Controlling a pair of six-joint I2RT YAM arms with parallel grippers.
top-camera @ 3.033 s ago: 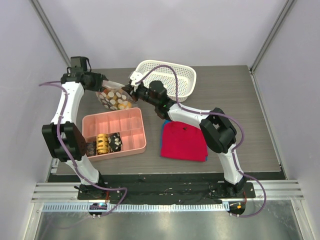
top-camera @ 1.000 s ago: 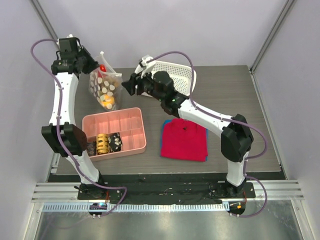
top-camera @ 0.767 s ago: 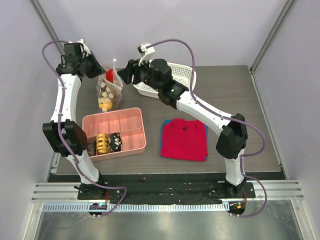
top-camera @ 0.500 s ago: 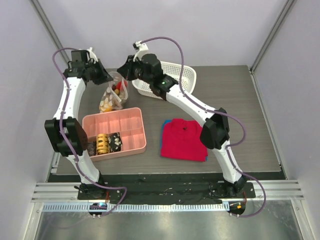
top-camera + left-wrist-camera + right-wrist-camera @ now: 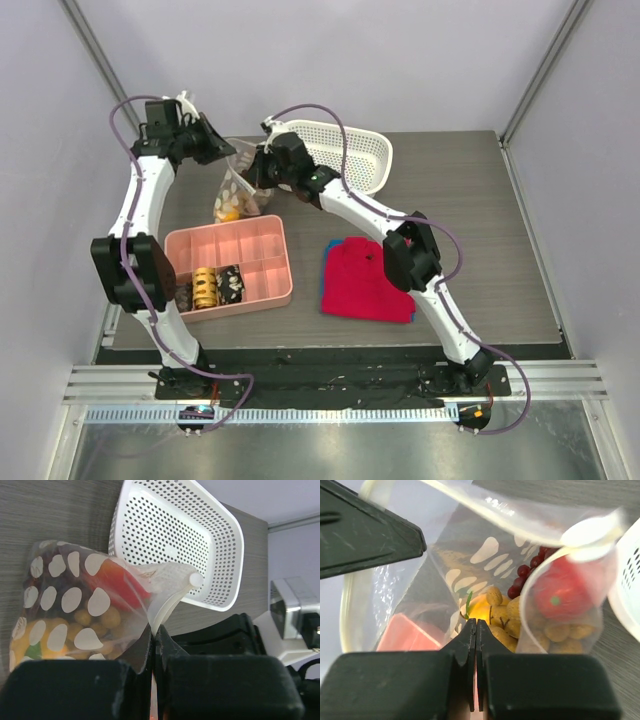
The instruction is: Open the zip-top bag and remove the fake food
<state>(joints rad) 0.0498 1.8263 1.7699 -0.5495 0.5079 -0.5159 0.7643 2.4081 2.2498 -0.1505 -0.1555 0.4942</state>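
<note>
The bag (image 5: 230,188) is held up at the far left of the table (image 5: 450,200), behind the tray (image 5: 228,262) and just beside the basket (image 5: 345,155), hanging from the left arm. Whether its bottom touches the table cannot be told. The toy food (image 5: 506,622) (tan nuts, a red piece, an orange-yellow fruit, dark red berries) lies bunched low in the bag, none of it removed. The left gripper (image 5: 152,639) has its jaws pressed together on one lip of the mouth, and the right gripper (image 5: 476,629), shut on nothing, has its fingertips in the mouth. The zip strip (image 5: 520,517) arcs loose, so the mouth appears parted. The left gripper's hold evidently serves to keep the lips apart.
</note>
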